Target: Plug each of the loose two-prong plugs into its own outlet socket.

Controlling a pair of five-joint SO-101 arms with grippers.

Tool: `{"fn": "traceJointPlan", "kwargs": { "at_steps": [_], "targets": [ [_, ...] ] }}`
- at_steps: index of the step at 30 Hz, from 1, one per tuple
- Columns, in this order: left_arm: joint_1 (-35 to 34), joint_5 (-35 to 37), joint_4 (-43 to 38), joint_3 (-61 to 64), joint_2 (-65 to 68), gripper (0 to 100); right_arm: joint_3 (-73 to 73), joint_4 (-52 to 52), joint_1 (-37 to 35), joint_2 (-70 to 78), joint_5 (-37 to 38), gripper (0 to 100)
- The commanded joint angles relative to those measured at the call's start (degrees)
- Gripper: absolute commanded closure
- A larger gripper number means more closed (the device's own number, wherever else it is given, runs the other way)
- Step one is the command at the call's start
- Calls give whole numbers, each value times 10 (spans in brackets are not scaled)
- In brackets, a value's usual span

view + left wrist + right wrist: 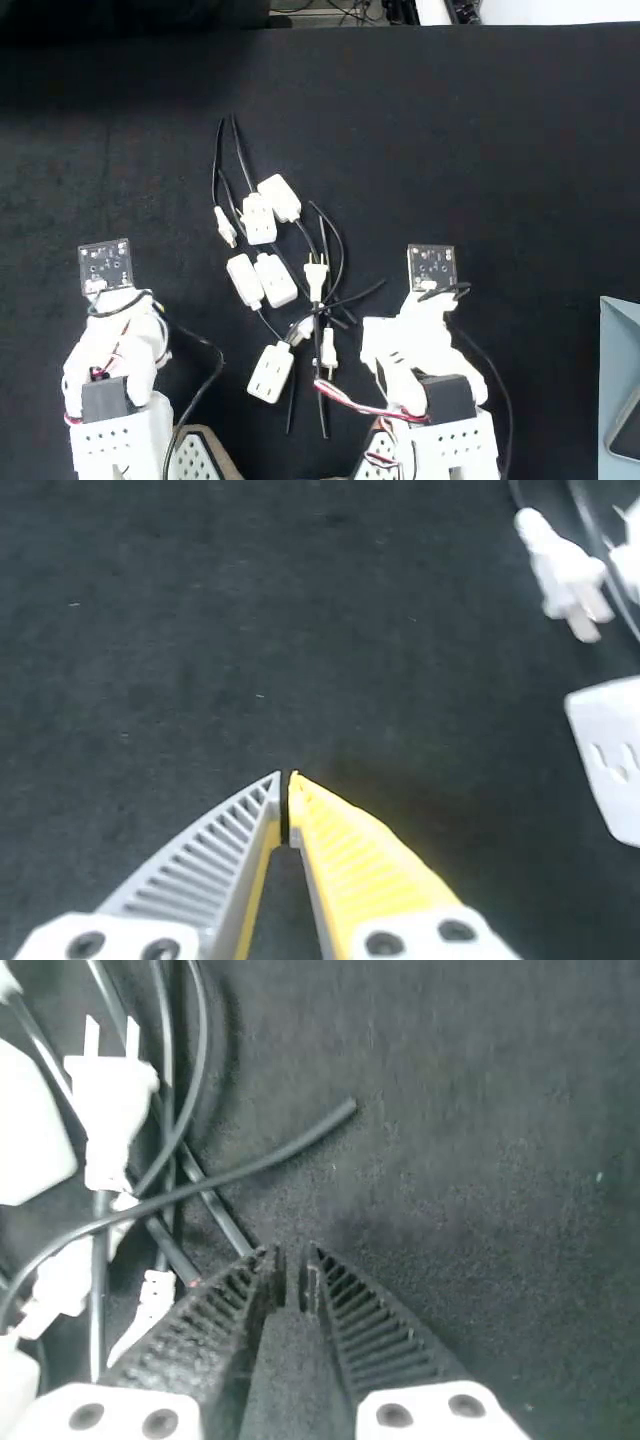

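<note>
a black tabletop (500,150) filled the high view, and the task's things lay bunched in the middle of the frame, between the two arms. an upper pair of sockets (259,218) sat touching, a middle pair of sockets (275,278) lay side by side just below them, and a lone socket (270,372) rested at lower centre. one loose plug (225,225) lay just left of the upper pair. a second plug (316,275) lay right of the middle pair with its prongs toward the top of the frame. a third plug (327,348) lay below it in the tangle, beside what may have been a fourth. the left arm (110,370) was folded at lower left and the right arm (410,350) at lower right. the left gripper (285,780) hung over bare tabletop, its fingers (340,850) closed tip to tip on nothing. the right gripper (292,1255) hovered just beside crossing black cords (280,1150), its fingers (370,1330) all but closed, with a thin slit between the tips, holding nothing.
</note>
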Motion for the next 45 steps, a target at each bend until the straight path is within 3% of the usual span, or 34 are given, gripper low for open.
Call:
{"fn": "traceJointPlan", "kwargs": {
  "at_steps": [1, 7, 15, 23, 30, 37, 45],
  "targets": [
    [-16, 3, -8, -20, -4, 970, -42, -51, 8, -38, 56, 952],
    [-15, 0, -12, 2, -4, 970, -66, -145, 23, -34, 190, 953],
    [-12, -1, -14, 12, -4, 970, -257, -99, 22, 55, 198, 985],
    [-11, -1, -14, 12, -4, 970, -432, -86, 17, 373, 180, 981],
    [-11, -1, -14, 12, -4, 970, -491, -88, -99, 595, 152, 972],
    [-11, 0, -15, 12, -4, 970, -557, -88, -167, 742, 54, 811],
    [-12, -1, -15, 12, -4, 970, -582, -129, -201, 887, 29, 794]
  ]
}}
